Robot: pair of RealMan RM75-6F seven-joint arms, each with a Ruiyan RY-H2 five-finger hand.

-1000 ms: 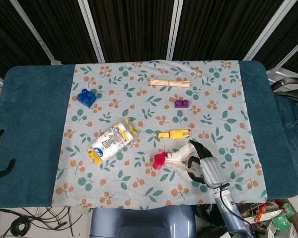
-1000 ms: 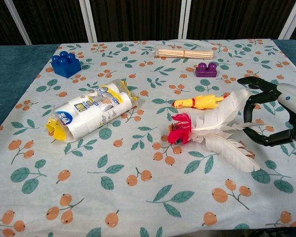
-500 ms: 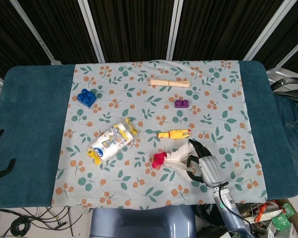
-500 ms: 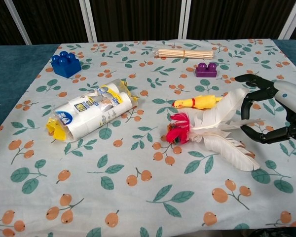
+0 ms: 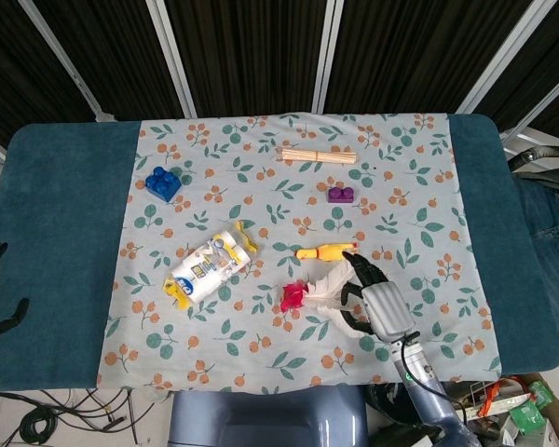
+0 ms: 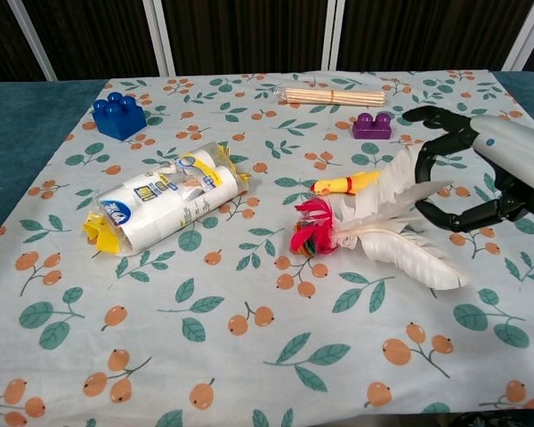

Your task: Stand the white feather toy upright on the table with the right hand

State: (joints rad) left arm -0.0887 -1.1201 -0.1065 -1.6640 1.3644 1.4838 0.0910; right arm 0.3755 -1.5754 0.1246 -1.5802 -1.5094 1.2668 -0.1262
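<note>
The right hand [image 6: 481, 173] is seen with its fingers [image 6: 427, 165] curled wide around the plumes of the white feather toy [image 6: 387, 227], which lies flat on the surface, its red tip [image 6: 311, 229] beyond the fingers. Compared with a second earlier, toy and hand are shifted toward the yellow rubber chicken [image 6: 347, 184] just behind; firm grip cannot be told, so lifting is judged imminent.
</note>
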